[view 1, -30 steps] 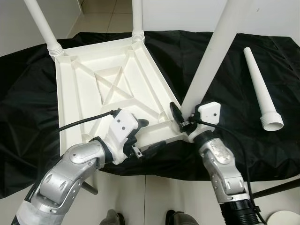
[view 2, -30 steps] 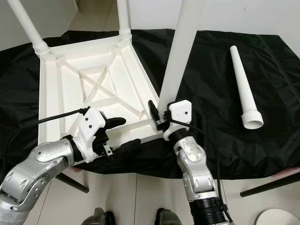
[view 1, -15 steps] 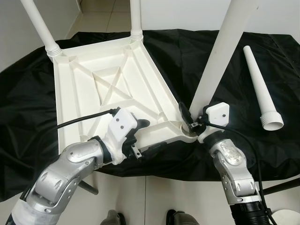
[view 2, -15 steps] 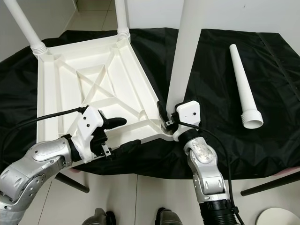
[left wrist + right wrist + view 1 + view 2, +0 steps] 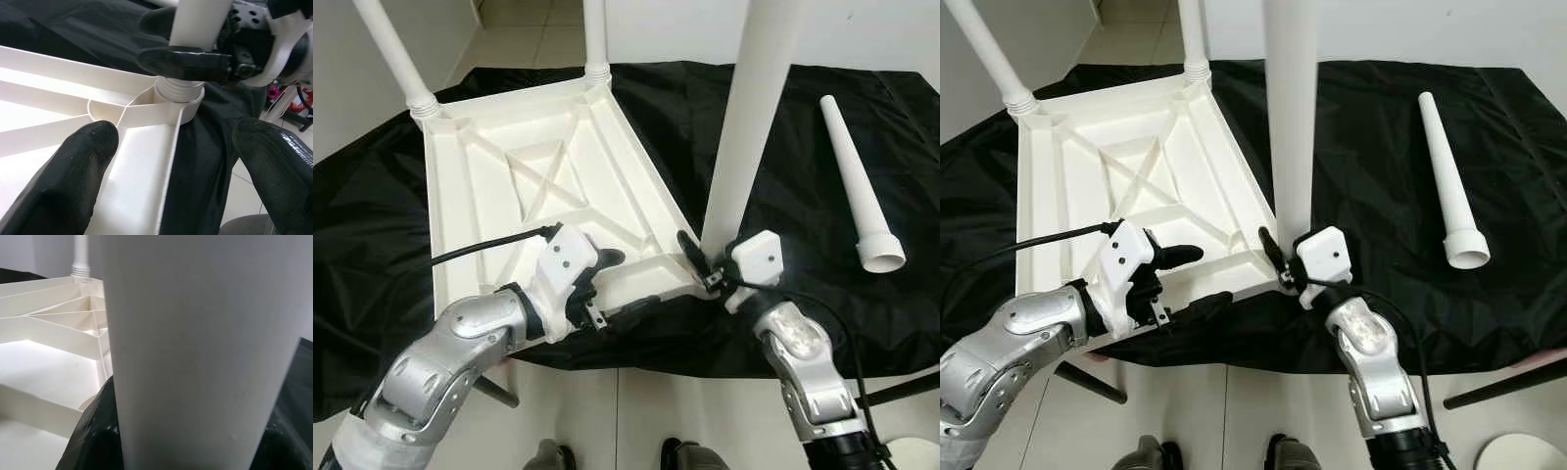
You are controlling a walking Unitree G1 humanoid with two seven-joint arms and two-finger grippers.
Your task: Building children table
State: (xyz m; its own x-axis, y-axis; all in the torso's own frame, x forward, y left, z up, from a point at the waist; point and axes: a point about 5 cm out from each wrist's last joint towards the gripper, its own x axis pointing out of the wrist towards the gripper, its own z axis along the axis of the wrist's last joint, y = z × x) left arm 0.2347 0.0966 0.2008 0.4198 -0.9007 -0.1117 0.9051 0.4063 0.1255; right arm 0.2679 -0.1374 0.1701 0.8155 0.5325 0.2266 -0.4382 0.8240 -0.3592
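Note:
The white table top (image 5: 480,196) lies upside down on a black cloth. Two white legs (image 5: 391,54) (image 5: 595,34) stand in its far corners. My right gripper (image 5: 705,257) is shut on a third leg (image 5: 744,127) just above its threaded end. That end sits in the near right corner socket (image 5: 178,98), and the leg stands almost upright. In the right wrist view the leg (image 5: 195,347) runs between the black fingers (image 5: 93,431). My left gripper (image 5: 622,284) is open astride the near rim, one finger (image 5: 73,171) inside the top and the other outside it.
A fourth leg (image 5: 857,186) lies loose on the black cloth (image 5: 803,117) at the right, wide end toward me. The cloth hangs over the front edge above a tiled floor. A dark bar (image 5: 494,392) slants below, and a white round object (image 5: 911,455) sits at bottom right.
The held leg has tipped from leaning right to nearly upright, its end settling in the corner socket. My right gripper shifted with it. The left gripper stays put.

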